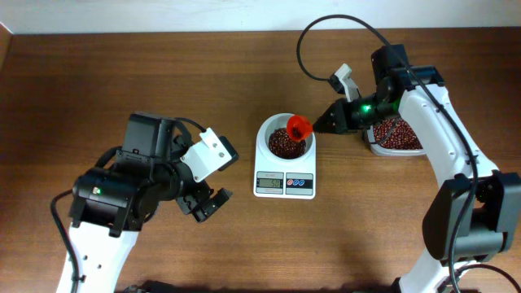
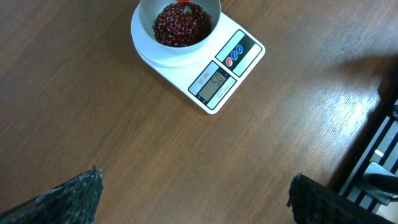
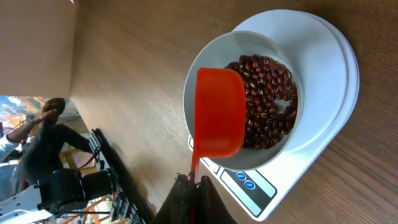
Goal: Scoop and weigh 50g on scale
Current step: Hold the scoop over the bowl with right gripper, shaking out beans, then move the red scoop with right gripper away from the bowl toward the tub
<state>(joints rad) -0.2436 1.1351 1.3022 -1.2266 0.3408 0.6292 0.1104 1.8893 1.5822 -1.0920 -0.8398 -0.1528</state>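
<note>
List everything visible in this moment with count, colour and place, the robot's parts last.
scale: one, white with blue and red buttons, table centre
bowl: one, white, on the scale
tub: one, clear, right of the scale
beans: two heaps, dark red-brown, one in the bowl, one in the tub
scoop: one, orange-red, held over the bowl
table: one, brown wood, under everything
person: one, dark clothing, beyond the table in the right wrist view
left end effector: one, black, open and empty, left of the scale
right end effector: one, black, shut on the scoop's handle
</note>
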